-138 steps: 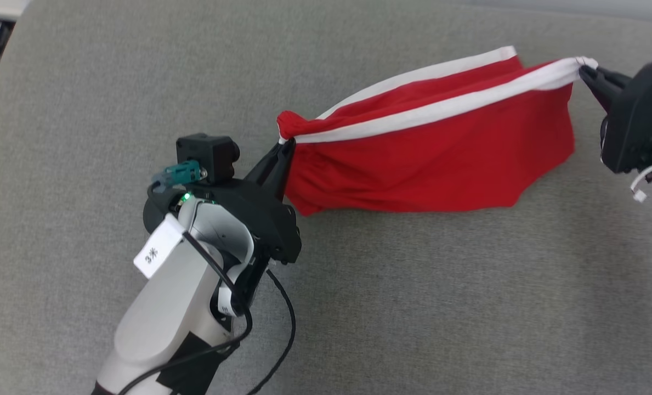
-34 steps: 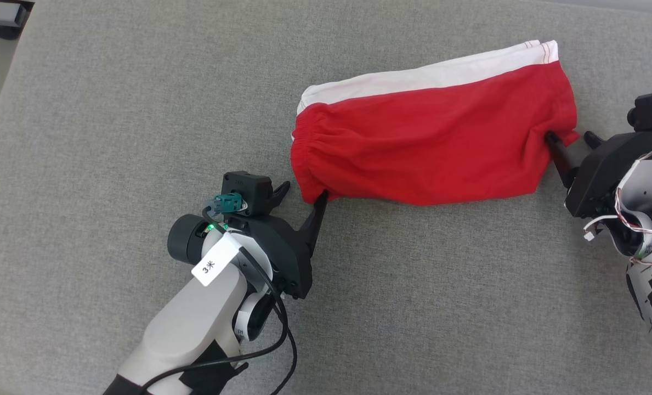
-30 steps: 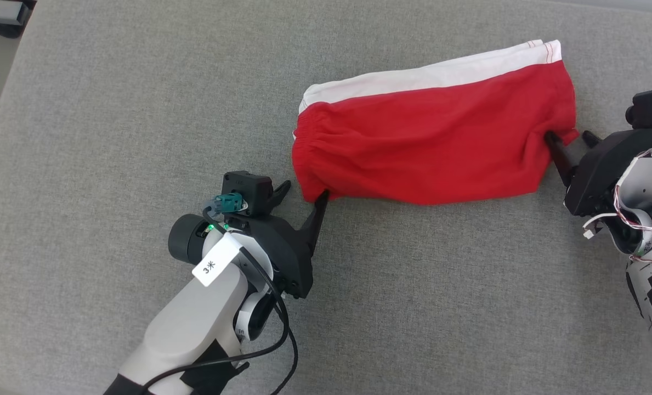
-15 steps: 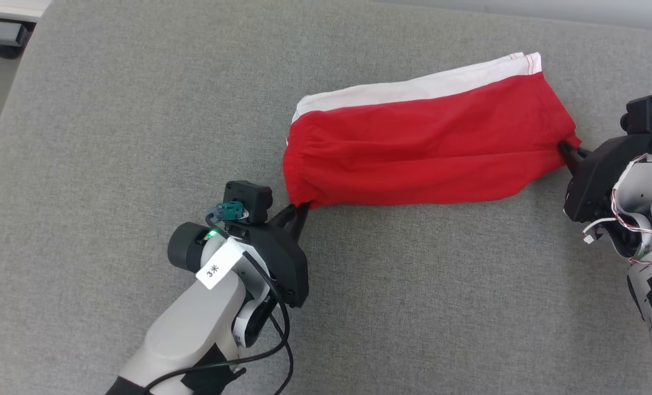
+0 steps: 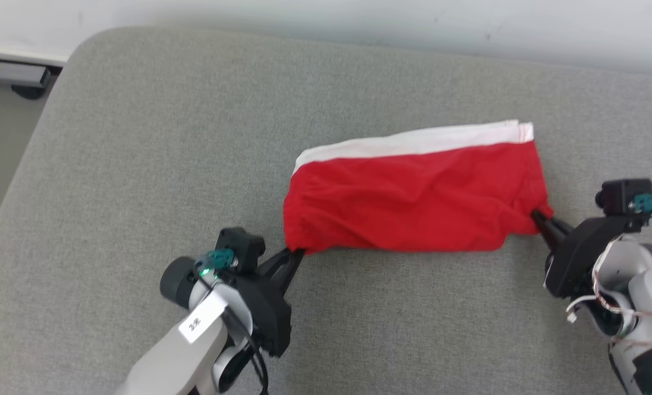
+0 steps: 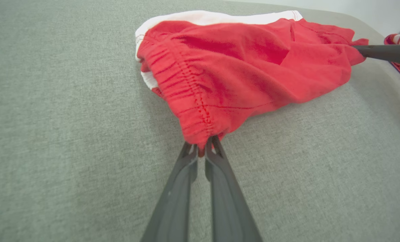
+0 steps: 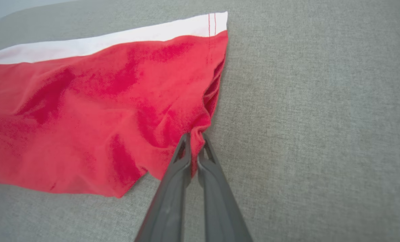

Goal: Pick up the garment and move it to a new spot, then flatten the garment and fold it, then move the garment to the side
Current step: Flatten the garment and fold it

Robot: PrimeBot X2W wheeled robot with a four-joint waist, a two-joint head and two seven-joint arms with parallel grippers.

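the garment (image 5: 413, 203) lies folded once, right of centre on the grey fabric surface (image 5: 139, 137). the left gripper (image 5: 295, 253) pinches its near-left corner and the right gripper (image 5: 537, 215) its near-right corner, fingers clamped on cloth. a second ago both stood wide. further folding and the move aside seem left.

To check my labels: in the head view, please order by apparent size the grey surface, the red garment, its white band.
Largest: grey surface.
Then: red garment.
Smallest: white band, a narrow strip along its far edge.
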